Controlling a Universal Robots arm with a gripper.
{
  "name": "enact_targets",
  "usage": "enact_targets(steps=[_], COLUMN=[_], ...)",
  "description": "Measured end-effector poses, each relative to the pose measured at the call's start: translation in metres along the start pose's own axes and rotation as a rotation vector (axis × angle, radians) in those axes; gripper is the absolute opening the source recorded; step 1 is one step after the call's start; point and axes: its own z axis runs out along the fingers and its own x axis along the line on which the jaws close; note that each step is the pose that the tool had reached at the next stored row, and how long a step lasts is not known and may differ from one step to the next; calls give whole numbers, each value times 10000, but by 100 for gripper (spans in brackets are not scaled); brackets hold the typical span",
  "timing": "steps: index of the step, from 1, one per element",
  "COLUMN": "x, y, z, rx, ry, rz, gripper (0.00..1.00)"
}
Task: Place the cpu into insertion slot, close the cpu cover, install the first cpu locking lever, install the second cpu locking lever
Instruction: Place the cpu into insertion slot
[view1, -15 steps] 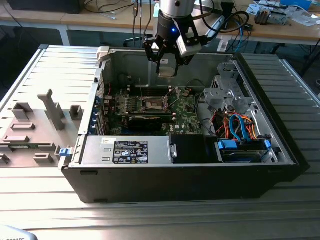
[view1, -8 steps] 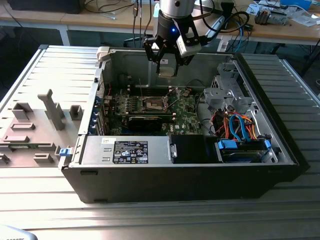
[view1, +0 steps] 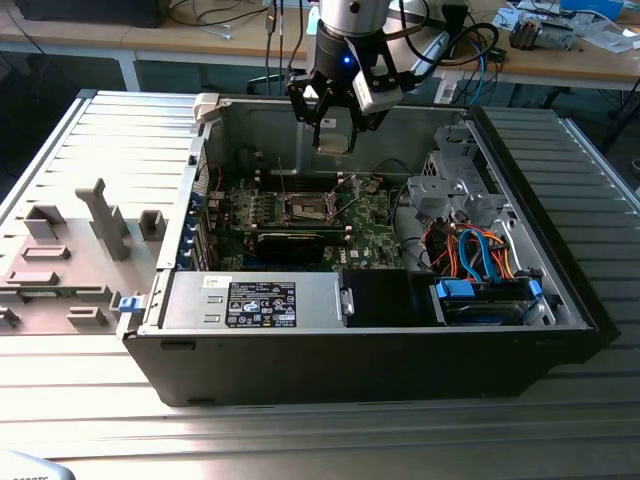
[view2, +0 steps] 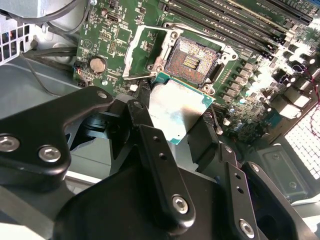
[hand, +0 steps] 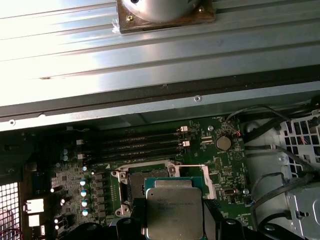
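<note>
The black metal gripper (view2: 176, 114) is clamped on the cpu (hand: 174, 210), a flat square chip with a brushed silvery top. It hangs just above the dark, metal-rimmed insertion slot (view2: 192, 60), whose thin cpu cover (view2: 129, 52) stands open.

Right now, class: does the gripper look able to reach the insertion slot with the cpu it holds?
Probably yes. The gripper holds the cpu above the insertion slot, the cpu cover is swung open beside it, and nothing lies across the dark socket.

The ribbed metal counter (view1: 300, 430) bears an open computer case (view1: 350, 350) beneath the hand (view1: 335, 135), with grey blocks (view1: 105, 220) beside it.
</note>
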Motion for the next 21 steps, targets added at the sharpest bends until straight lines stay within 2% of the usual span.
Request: enact_targets(steps=[21], x=[0], y=[0], z=[0], rx=[28], ry=[-14], rz=[120], gripper=[54])
